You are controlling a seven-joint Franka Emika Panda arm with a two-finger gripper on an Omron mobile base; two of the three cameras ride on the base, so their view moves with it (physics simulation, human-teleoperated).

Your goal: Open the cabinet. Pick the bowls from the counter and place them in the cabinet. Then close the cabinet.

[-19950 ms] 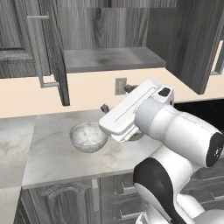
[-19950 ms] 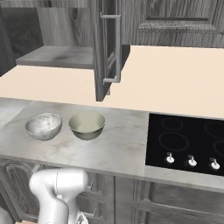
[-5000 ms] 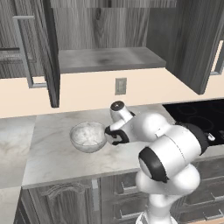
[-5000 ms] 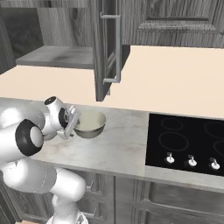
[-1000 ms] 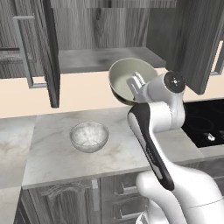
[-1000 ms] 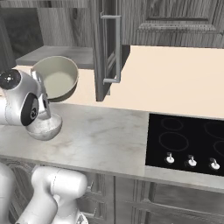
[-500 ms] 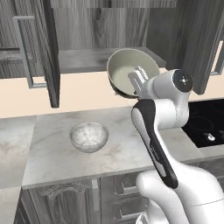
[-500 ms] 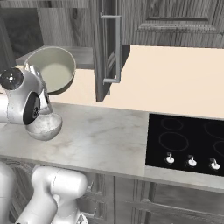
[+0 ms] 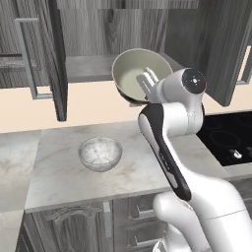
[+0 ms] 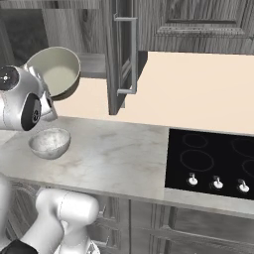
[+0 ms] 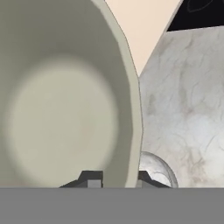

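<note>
Above counter (image 9: 59, 167), gripper (image 9: 146, 82) clamped on cream bowl (image 9: 135, 74) rim; bowl tilted, probably level before sliding onto cabinet (image 9: 98, 69) shelf.

In the hand view, the cream bowl (image 11: 61, 109) runs off the top and left edges, and its rim hides most of the marble bowl (image 11: 159, 170), leaving a sliver. In the left base view, the gripper's fingers show in front of the cream bowl's inside, and the outer pattern faces away. In the right base view, the arm hides the gripper.
</note>
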